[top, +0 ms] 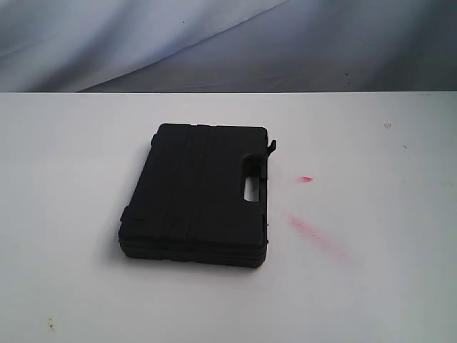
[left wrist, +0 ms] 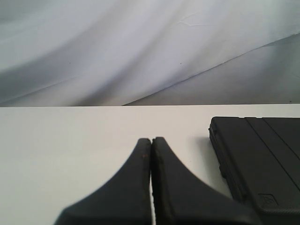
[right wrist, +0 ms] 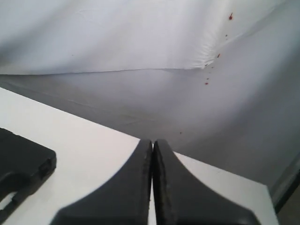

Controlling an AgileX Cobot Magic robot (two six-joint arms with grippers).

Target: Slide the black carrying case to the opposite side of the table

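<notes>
The black carrying case (top: 194,194) lies flat on the white table (top: 71,179), slightly left of the middle, its handle cut-out facing right. Neither arm shows in the exterior view. In the left wrist view my left gripper (left wrist: 151,139) is shut with nothing between its fingers, and a corner of the case (left wrist: 262,159) lies a short way beside it, not touching. In the right wrist view my right gripper (right wrist: 153,141) is shut and empty too, with the handle end of the case (right wrist: 21,161) off to one side, well apart from it.
Pink-red smears (top: 308,227) mark the table right of the case. A grey-white cloth backdrop (top: 214,43) hangs behind the table's far edge. The right wrist view shows the table's edge (right wrist: 225,174) close beyond the fingertips.
</notes>
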